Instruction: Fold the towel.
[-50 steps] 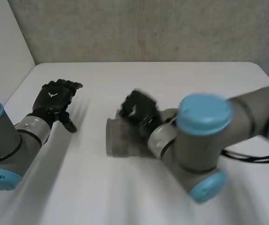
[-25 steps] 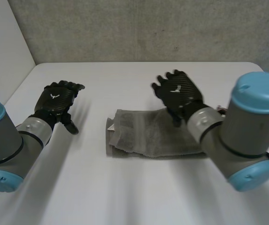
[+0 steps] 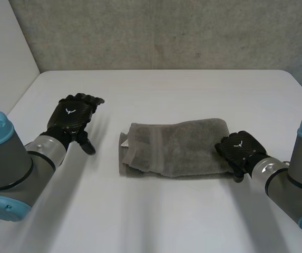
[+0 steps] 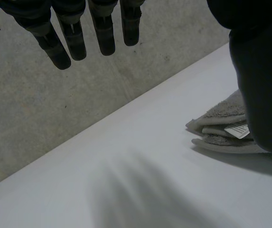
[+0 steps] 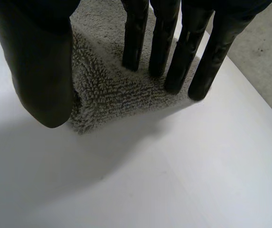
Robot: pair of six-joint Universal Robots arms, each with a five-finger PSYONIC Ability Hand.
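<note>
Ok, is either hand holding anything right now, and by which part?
Nothing is held. The left hand is open, apart from the towel. The right hand has straight fingers over the towel's right end, thumb beside its edge, no pinch.

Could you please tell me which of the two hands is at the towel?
The right hand, at the towel end with straight fingers over its corner; the left hand hangs open over the table, apart from it.

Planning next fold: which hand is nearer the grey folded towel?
Right. Right hand over one end of the grey folded towel; left hand apart, beyond its other end.
</note>
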